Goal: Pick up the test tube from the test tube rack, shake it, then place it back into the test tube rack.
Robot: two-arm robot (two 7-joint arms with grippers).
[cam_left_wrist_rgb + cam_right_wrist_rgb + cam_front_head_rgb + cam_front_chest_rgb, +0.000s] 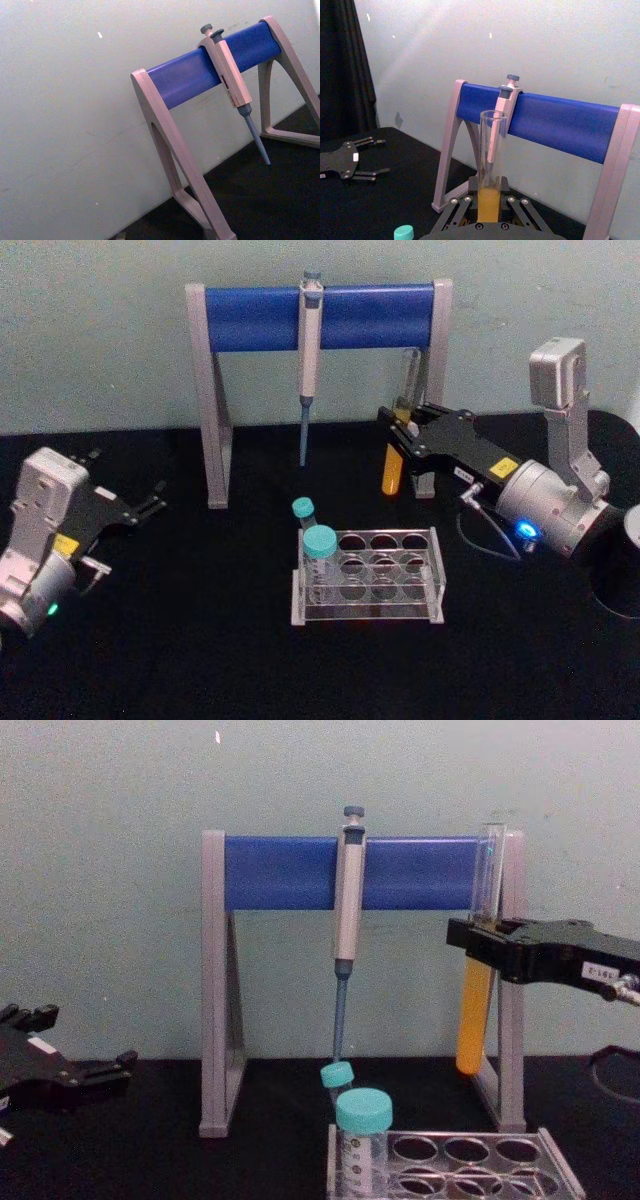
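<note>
The test tube [472,1020] was clamped upright in the right gripper [481,946]. The left gripper [130,478] was parked far left, fingers apart.

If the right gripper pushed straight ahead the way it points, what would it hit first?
Probably the stand: its blue bar and the pipette lie right ahead of the right gripper, so the top of the held tube would likely touch first. Depth is hard to judge.
</note>
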